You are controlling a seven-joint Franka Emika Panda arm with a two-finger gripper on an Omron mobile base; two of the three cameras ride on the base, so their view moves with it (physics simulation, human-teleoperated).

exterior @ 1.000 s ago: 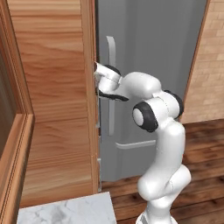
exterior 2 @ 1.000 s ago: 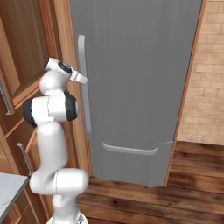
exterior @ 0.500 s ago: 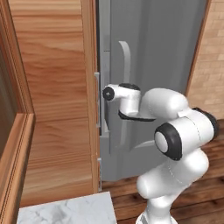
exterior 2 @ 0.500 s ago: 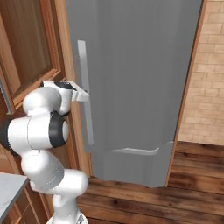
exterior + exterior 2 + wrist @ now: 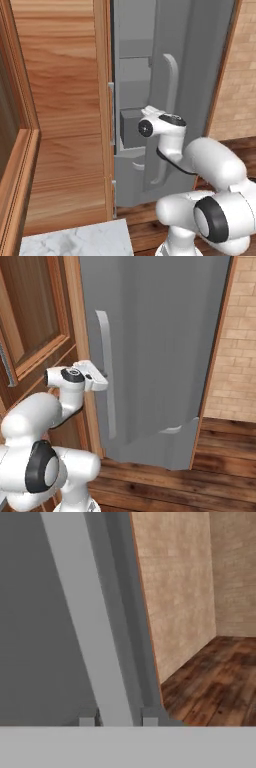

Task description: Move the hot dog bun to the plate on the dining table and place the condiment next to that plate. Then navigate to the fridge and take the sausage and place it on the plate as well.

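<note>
Nearest to us in the hand view, the gripper (image 5: pixel 115 719) has its two fingertips (image 5: pixel 87 720) set either side of the fridge door handle (image 5: pixel 95 637), the pale bar filling the narrow gap between them, so we read the jaws as clamped on it. In the right base view the gripper (image 5: pixel 102 381) sits against that same vertical handle (image 5: pixel 107 381) about halfway up. The fridge (image 5: pixel 165 90) door stands partly swung out from the wooden cabinet side (image 5: pixel 65 100), and in the left base view we look through the gap into its grey interior. There we see shelves, a dark grey box-like bin (image 5: pixel 131 127) and a rounded pale shape on the ledge below it; we cannot tell what that shape is, and we cannot make out the sausage in there. A corner of marble top (image 5: pixel 75 240) lies at the bottom of the left base view. Beyond the fridge we see a brick wall (image 5: pixel 232 351) and dark wood floor (image 5: pixel 215 456)
</note>
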